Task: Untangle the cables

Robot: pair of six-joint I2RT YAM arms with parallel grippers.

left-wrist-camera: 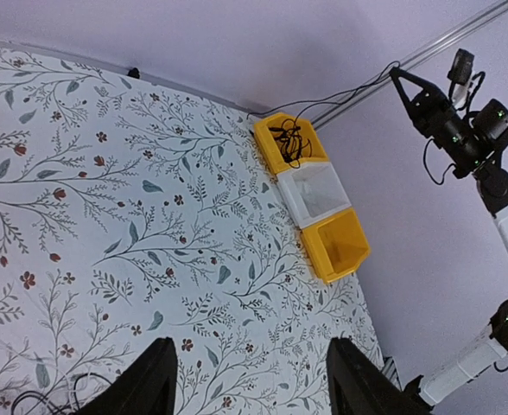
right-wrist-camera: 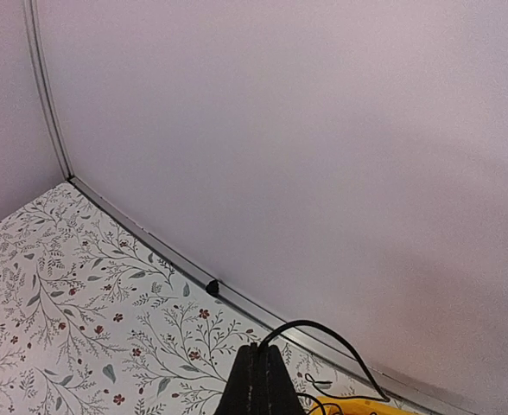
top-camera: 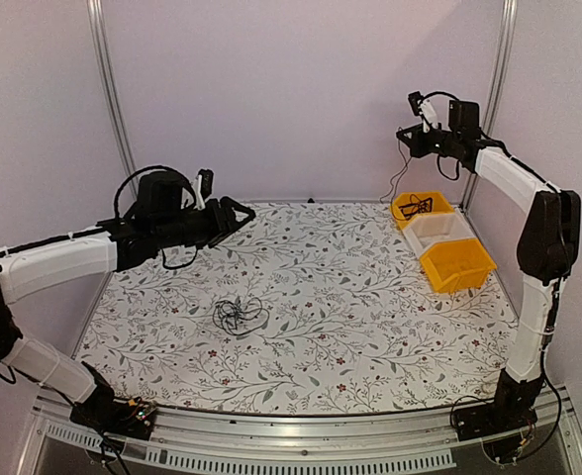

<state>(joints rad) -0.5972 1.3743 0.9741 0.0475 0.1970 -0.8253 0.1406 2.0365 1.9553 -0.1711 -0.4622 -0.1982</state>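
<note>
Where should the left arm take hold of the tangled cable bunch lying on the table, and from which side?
Probably one outer loop at the edge of the cable bunch, coming straight down with the open left gripper. It lies low and flat on the table, thin loops splaying outward, so a side approach would likely just push it.

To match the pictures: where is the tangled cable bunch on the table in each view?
Top external: cable bunch on table, left of centre.
Left wrist: only its strands, at the bottom-left corner.
Right wrist: not in it.
Shared landmark: small black object at the far table edge.
</note>
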